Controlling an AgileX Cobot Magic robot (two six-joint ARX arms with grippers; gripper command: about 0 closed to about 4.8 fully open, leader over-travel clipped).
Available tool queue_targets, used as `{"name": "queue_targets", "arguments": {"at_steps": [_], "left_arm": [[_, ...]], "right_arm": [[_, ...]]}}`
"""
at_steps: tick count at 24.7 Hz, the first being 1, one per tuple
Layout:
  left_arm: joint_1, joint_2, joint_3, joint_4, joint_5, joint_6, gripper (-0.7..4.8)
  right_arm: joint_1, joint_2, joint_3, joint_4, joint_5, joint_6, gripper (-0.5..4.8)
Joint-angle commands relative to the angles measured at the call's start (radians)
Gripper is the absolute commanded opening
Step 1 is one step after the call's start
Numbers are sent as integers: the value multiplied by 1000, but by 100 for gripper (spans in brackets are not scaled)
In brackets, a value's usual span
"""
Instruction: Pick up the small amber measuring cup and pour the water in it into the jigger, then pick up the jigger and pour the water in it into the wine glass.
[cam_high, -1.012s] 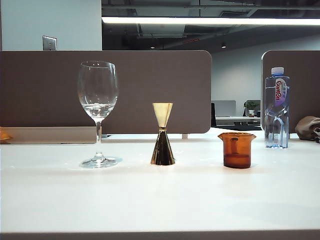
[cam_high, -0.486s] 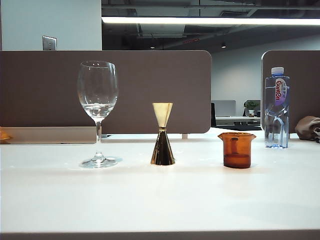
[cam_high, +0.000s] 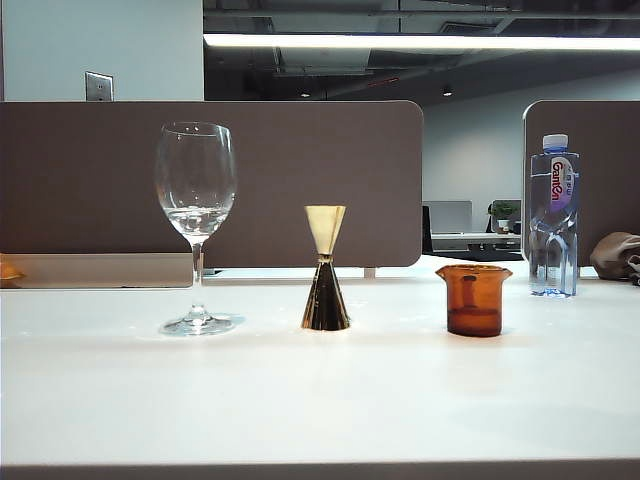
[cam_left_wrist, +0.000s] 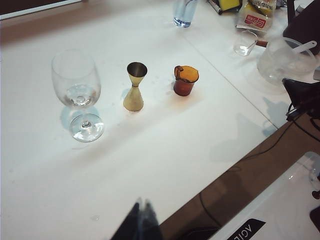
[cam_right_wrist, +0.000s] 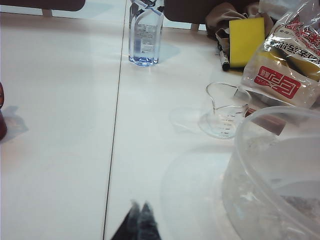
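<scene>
Three vessels stand in a row on the white table (cam_high: 320, 400). The wine glass (cam_high: 196, 225) (cam_left_wrist: 77, 92) is on the left with a little water in its bowl. The gold jigger (cam_high: 325, 268) (cam_left_wrist: 134, 86) stands in the middle. The small amber measuring cup (cam_high: 474, 299) (cam_left_wrist: 185, 80) is on the right; a sliver of it shows at the edge of the right wrist view (cam_right_wrist: 2, 117). My left gripper (cam_left_wrist: 142, 204) hovers shut and empty over the table's near edge, well short of the row. My right gripper (cam_right_wrist: 139, 206) is shut and empty above the table beside the row. Neither gripper shows in the exterior view.
A clear water bottle (cam_high: 554, 215) (cam_right_wrist: 145, 32) stands at the back right. On the adjoining table are a clear measuring cup (cam_right_wrist: 227, 110), a big clear plastic tub (cam_right_wrist: 280, 170), a yellow sponge (cam_right_wrist: 246, 35) and a snack bag (cam_right_wrist: 285, 65). Brown partitions (cam_high: 210, 180) line the back.
</scene>
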Motion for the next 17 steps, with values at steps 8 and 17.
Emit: {"name": "queue_targets", "arguments": {"at_steps": [8,17], "left_arm": [[1,0,2,20,3,6,-2],[1,0,2,19,3,6,-2]], "right_arm": [[1,0,-7,2,-2,-2,0],[2,0,56,-52,-8,81,0]]}}
